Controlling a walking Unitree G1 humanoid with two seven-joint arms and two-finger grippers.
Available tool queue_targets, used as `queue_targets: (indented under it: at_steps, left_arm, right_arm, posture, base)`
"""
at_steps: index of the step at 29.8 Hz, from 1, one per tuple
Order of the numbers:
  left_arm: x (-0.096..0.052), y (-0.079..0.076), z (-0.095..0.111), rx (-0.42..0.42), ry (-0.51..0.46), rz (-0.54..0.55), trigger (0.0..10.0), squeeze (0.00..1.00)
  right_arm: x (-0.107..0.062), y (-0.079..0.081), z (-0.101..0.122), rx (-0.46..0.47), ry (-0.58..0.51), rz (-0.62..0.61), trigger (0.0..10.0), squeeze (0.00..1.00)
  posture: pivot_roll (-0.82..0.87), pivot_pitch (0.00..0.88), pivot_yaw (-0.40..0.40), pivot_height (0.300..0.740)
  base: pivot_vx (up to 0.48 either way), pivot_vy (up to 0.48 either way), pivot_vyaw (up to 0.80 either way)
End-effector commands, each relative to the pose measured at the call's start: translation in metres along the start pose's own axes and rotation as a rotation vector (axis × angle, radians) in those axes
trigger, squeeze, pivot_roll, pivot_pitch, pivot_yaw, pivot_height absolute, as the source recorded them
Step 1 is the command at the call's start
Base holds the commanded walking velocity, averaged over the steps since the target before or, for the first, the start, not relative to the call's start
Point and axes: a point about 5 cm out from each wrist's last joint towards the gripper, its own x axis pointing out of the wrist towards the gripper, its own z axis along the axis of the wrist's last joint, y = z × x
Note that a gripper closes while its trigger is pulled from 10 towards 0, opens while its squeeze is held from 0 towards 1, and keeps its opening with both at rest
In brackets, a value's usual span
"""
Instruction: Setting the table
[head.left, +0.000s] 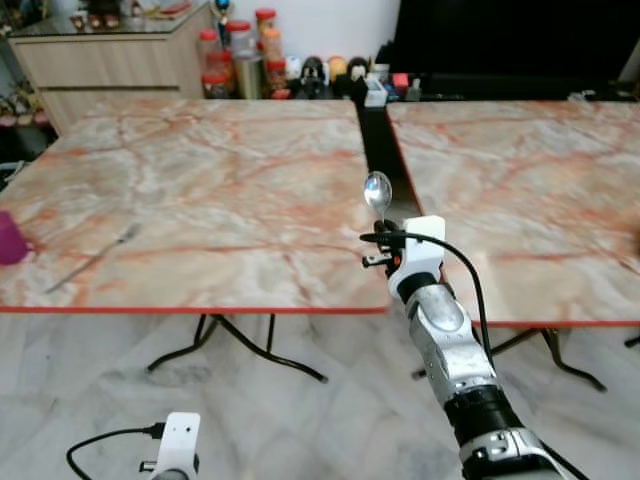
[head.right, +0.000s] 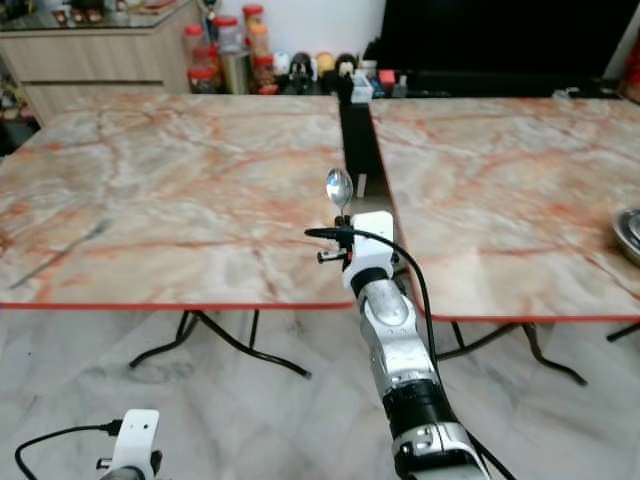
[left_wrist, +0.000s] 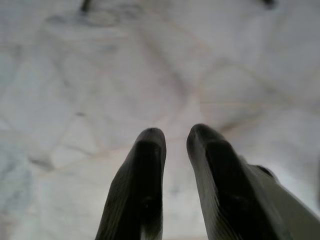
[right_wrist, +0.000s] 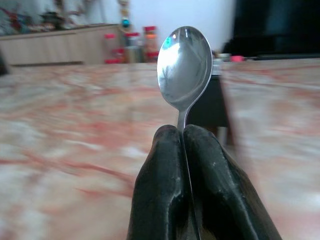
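My right gripper (right_wrist: 182, 131) is shut on the handle of a silver spoon (right_wrist: 184, 67), which it holds upright with the bowl on top. In the eye views the spoon (head.left: 377, 193) stands over the front right corner of the left marble table (head.left: 200, 170), beside the gap to the right marble table (head.left: 520, 180). A fork (head.left: 95, 260) lies on the left table near its front left. My left gripper (left_wrist: 175, 135) hangs low over the floor, its fingers a narrow gap apart with nothing between them.
A pink cup (head.left: 10, 238) sits at the left table's left edge. A metal bowl (head.right: 628, 232) rests on the right table at the far right. Jars and bottles (head.left: 240, 50) and a wooden cabinet (head.left: 110, 55) stand behind. Black folding legs (head.left: 240, 345) show under the tables.
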Motion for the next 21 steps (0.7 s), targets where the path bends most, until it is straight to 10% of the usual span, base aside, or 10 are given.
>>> queue_targets:
  at_steps: [1, 21]
  left_arm:
    - [-0.0002, 0.0012, -0.0016, -0.002, 0.006, 0.003, 10.0, 0.00]
    - [-0.0007, -0.0002, -0.0036, 0.006, 0.009, -0.005, 10.0, 0.00]
  right_arm:
    - [0.0038, 0.0034, 0.0096, -0.004, -0.039, 0.011, 10.0, 0.00]
    - [0.0014, 0.0048, 0.0068, -0.016, -0.037, 0.017, 10.0, 0.00]
  posture:
    - [-0.08, 0.000, 0.021, 0.728]
    - [-0.09, 0.000, 0.026, 0.728]
  base:
    - [0.000, -0.458, 0.00]
    - [0.000, -0.451, 0.00]
